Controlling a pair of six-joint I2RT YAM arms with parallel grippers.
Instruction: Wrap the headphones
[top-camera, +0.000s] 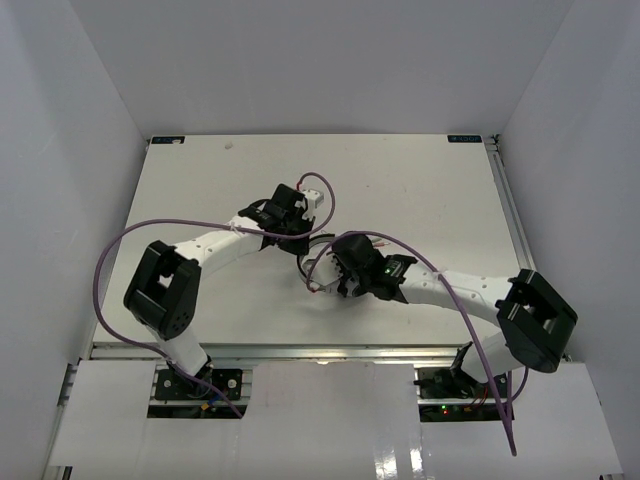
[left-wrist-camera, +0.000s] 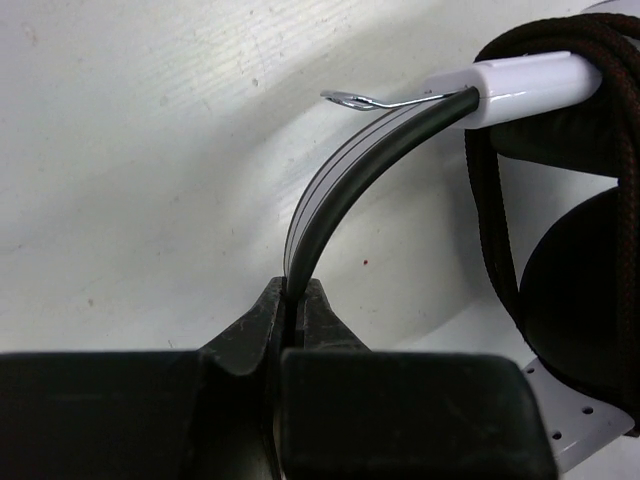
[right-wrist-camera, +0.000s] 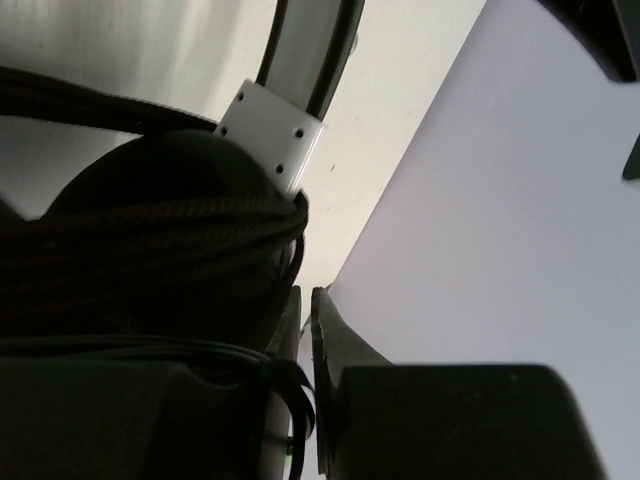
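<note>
The headphones (top-camera: 312, 256) lie mid-table between my two grippers. My left gripper (left-wrist-camera: 296, 296) is shut on the thin black-and-white headband (left-wrist-camera: 335, 190), which arcs up to a white slider (left-wrist-camera: 530, 82). The black cord (left-wrist-camera: 610, 150) is wound in several turns round the earcup with its black cushion (left-wrist-camera: 585, 290). My right gripper (right-wrist-camera: 305, 300) is against the other earcup (right-wrist-camera: 150, 185), where cord turns (right-wrist-camera: 150, 245) cross the cushion. Its jaws are nearly together with a strand of cord (right-wrist-camera: 296, 400) between them. In the top view the left gripper (top-camera: 287, 218) and the right gripper (top-camera: 345, 272) flank the headphones.
Thick purple arm cables (top-camera: 150, 228) loop over both arms. White walls (top-camera: 560, 90) close in the table (top-camera: 420, 190) at the back and both sides. A metal rail (top-camera: 505, 200) runs along the right edge.
</note>
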